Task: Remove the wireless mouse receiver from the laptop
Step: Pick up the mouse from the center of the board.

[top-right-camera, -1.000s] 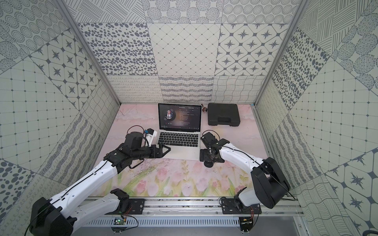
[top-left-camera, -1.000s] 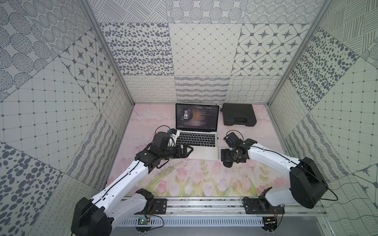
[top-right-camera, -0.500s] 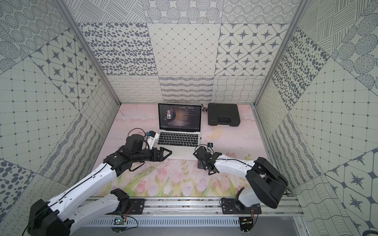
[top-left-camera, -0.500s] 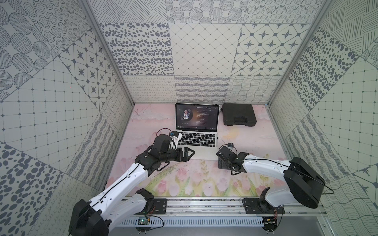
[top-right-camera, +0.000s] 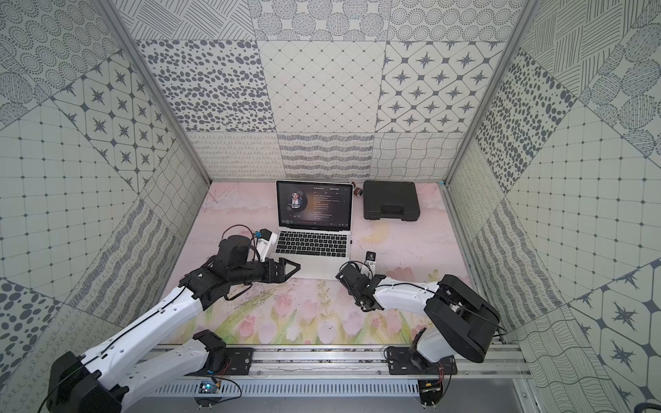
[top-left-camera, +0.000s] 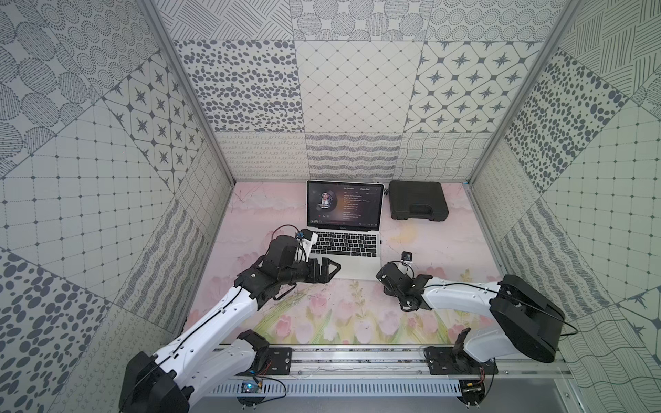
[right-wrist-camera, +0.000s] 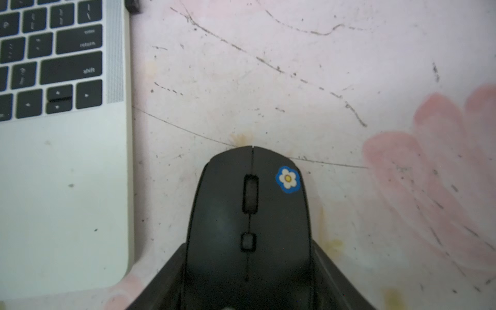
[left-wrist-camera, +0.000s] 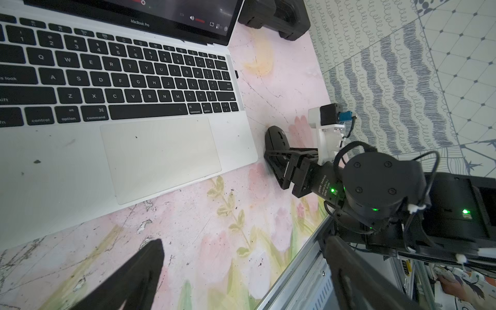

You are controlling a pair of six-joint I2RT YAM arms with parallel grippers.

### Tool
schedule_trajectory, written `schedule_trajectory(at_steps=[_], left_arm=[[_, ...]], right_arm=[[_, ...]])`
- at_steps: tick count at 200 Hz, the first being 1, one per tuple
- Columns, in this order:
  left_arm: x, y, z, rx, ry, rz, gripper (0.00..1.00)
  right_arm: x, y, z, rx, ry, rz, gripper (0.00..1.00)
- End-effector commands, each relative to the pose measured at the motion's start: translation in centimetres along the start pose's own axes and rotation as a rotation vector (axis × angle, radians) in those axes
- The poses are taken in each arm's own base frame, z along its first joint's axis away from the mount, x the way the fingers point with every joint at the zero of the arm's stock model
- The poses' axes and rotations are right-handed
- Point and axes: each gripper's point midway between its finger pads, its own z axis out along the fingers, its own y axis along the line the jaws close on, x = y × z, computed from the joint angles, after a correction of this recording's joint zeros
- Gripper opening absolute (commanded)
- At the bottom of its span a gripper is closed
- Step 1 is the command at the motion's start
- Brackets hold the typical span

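Note:
The silver laptop (top-left-camera: 357, 269) (top-right-camera: 322, 267) stands open mid-table. The wireless mouse receiver, a tiny black stub, sticks out of its right edge (right-wrist-camera: 132, 6) (left-wrist-camera: 236, 74) (top-left-camera: 380, 242). My right gripper (right-wrist-camera: 248, 257) (top-left-camera: 383, 277) lies low just right of the laptop's front corner, well short of the receiver. Its fingers press both sides of a black mouse (right-wrist-camera: 249, 214) (left-wrist-camera: 275, 138) with a flower sticker. My left gripper (top-left-camera: 332, 266) (left-wrist-camera: 241, 281) hovers open over the laptop's front left palm rest, holding nothing.
A flat black toolbox (top-left-camera: 417, 200) lies at the back right beside the screen. A small dark object (top-right-camera: 356, 192) sits behind the laptop's right corner. The metal rail (top-left-camera: 357, 357) runs along the front edge. Patterned walls enclose three sides.
The right arm has dropped low and drawn toward the front, and its jaws have narrowed onto the mouse. The left gripper drifted slightly along the laptop's front, still open.

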Motion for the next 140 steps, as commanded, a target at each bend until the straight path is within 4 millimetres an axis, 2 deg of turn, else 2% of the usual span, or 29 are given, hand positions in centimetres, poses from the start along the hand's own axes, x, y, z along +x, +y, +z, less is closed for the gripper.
schedule_trajectory(at_steps=[1, 38, 57, 74, 108, 140], left_arm=[[-0.3, -0.1, -0.1, -0.003, -0.012, 0.024, 0.99], [-0.3, -1.6, 0.8, 0.112, -0.024, 0.065, 0.99], [-0.8, -2.0, 0.8, 0.133, -0.061, 0.103, 1.0], [-1.6, -3.3, 0.4, 0.192, -0.102, 0.172, 0.99], [-2.9, -7.4, -1.4, 0.346, -0.166, 0.4, 1.0], [-2.3, -10.8, -4.2, 0.454, -0.134, 0.709, 0.99]], right_arm=[[0.5, 0.2, -1.3, -0.042, 0.043, -0.007, 0.6], [-3.5, 3.9, -7.0, -0.299, 0.086, -0.052, 0.57], [-5.3, 5.7, -10.0, -0.472, 0.148, -0.034, 0.55], [-6.2, 7.9, -12.7, -0.675, 0.254, -0.02, 0.54], [-7.6, 13.5, -18.9, -1.114, 0.443, -0.004, 0.55], [-8.9, 16.1, -23.3, -1.4, 0.556, 0.054, 0.55]])
